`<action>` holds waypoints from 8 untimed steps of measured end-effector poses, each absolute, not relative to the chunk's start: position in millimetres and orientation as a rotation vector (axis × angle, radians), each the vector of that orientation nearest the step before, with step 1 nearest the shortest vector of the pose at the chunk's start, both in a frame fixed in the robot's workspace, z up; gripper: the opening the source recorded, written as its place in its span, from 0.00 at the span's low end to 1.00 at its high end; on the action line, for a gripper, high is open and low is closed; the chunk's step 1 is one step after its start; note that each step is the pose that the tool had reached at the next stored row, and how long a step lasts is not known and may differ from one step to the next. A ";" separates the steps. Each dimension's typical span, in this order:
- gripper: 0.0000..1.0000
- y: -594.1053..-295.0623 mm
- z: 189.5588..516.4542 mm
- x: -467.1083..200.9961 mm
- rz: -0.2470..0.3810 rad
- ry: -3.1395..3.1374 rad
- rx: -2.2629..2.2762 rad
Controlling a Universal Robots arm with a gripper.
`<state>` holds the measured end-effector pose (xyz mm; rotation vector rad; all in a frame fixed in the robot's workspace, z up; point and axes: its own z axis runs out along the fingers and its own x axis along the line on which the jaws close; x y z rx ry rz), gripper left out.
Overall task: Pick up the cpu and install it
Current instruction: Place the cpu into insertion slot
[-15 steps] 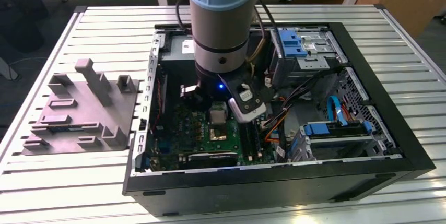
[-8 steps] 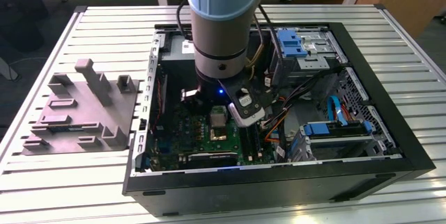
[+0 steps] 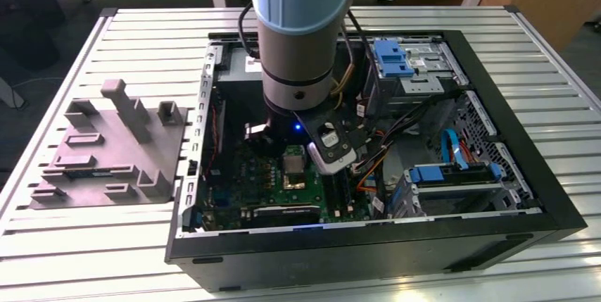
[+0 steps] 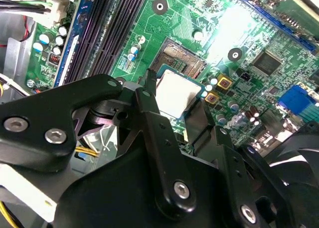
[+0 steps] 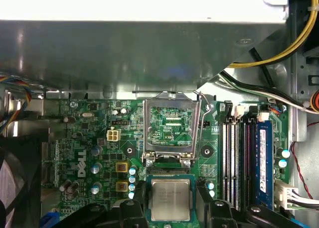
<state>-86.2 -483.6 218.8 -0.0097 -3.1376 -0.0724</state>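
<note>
The cpu (image 5: 171, 199) is a small square chip with a silvery top and a thin pale rim. It sits between the two black fingers (image 5: 141, 195) of my gripper (image 5: 171, 208), which is shut on it. In the second wrist view the cpu (image 4: 175, 92) hangs just over the near edge of the socket (image 4: 183, 58), whose dark centre shows beyond it. The socket's silver load frame (image 5: 172, 126) stands flipped open. In the exterior view the arm (image 3: 300, 48) reaches down into the open computer case (image 3: 488, 175) over the green motherboard (image 3: 281, 182).
Black memory slots (image 5: 234, 158) and a blue-labelled stick (image 5: 264, 158) run beside the socket. Cables (image 5: 279, 49) and a metal case wall (image 5: 124, 54) crowd the far side. Blue drive brackets (image 3: 395, 59) stand in the case. A grey moulded tray (image 3: 103, 154) lies on the slatted table at the exterior view's left.
</note>
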 end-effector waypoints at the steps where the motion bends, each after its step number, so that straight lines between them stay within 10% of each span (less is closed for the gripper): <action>1: 0.47 -483.6 218.8 -86.2 -0.072 -3.138 -0.010; 8: 0.47 -484.4 214.9 -86.2 -0.072 -3.138 -0.010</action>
